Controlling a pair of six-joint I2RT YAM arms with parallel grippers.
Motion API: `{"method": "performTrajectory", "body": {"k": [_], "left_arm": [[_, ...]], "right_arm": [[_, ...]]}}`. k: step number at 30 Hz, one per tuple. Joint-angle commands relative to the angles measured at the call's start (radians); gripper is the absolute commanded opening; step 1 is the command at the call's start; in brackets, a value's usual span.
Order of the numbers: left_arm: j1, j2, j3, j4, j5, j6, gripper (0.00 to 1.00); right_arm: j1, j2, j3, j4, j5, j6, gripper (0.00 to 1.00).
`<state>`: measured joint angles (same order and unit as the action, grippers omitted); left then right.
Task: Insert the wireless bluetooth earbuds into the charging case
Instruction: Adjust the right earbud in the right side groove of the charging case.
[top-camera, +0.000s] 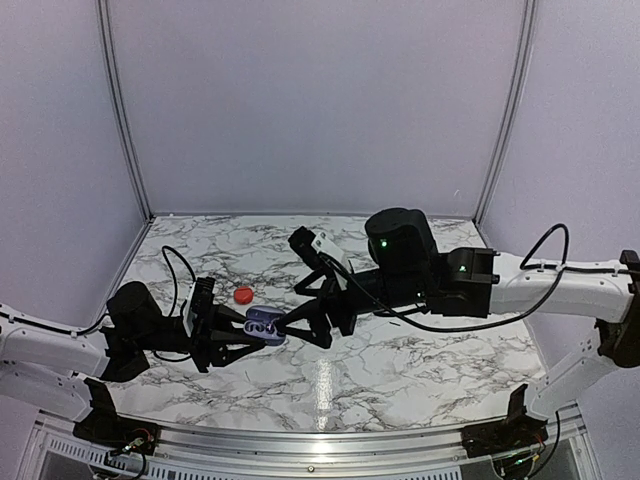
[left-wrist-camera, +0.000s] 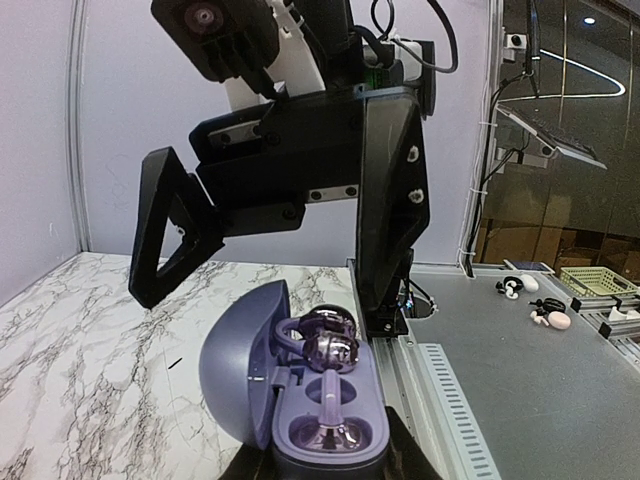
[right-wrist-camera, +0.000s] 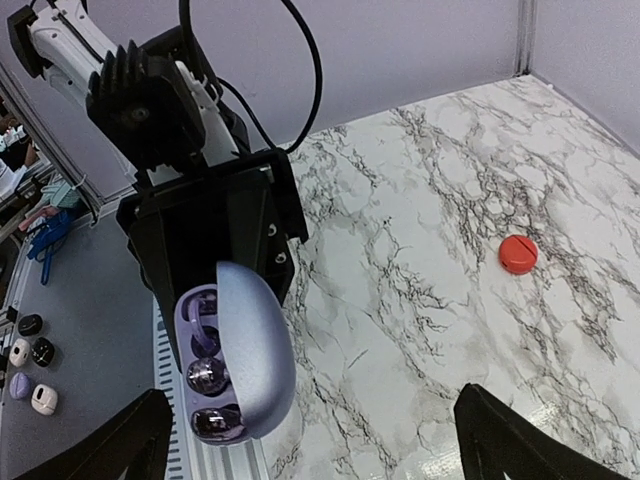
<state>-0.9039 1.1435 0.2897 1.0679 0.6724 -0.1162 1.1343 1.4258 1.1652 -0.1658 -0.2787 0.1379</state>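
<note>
Left jaws pinch the open, pebble-smooth lavender charging case (left-wrist-camera: 238, 380); right jaws gape wide close by, empty. All three views show a glossy earbud (left-wrist-camera: 331, 351) seated inside. A red disc (top-camera: 243, 295) lies on the marbled desk (top-camera: 420, 370) at the case's 11 o'clock.

Overlooks the marble table (top-camera: 420, 370) from above and behind, facing 12 o'clock, far off. Peers close from each wrist, sharing the open charging case (top-camera: 265, 326).

The charging case (left-wrist-camera: 238, 385) is smooth lilac plastic with a satin sheen — the earbuds (left-wrist-camera: 331, 352) in it look glossy, mirror-like. Below the case, the worktop (top-camera: 420, 365) is polished, marble-veined — catching light.
</note>
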Motion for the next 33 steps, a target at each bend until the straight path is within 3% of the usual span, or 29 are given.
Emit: {"method": "performTrajectory", "body": {"k": [1, 10, 21, 33], "left_arm": [[0.001, -0.031, 0.014, 0.03, 0.013, -0.005, 0.0], [0.0, -0.034, 0.012, 0.037, 0.011, -0.003, 0.0], [0.0, -0.012, 0.014, 0.037, 0.018, 0.004, 0.0], [0.001, -0.011, 0.017, 0.036, 0.018, 0.004, 0.0]], "right_arm": [[-0.007, 0.022, -0.012, 0.008, 0.012, 0.004, 0.99], [-0.007, 0.026, -0.048, 0.026, 0.007, 0.008, 0.99], [-0.004, -0.018, -0.021, 0.065, -0.105, -0.009, 0.98], [-0.008, -0.001, 0.002, 0.039, 0.013, 0.015, 0.99]]}}
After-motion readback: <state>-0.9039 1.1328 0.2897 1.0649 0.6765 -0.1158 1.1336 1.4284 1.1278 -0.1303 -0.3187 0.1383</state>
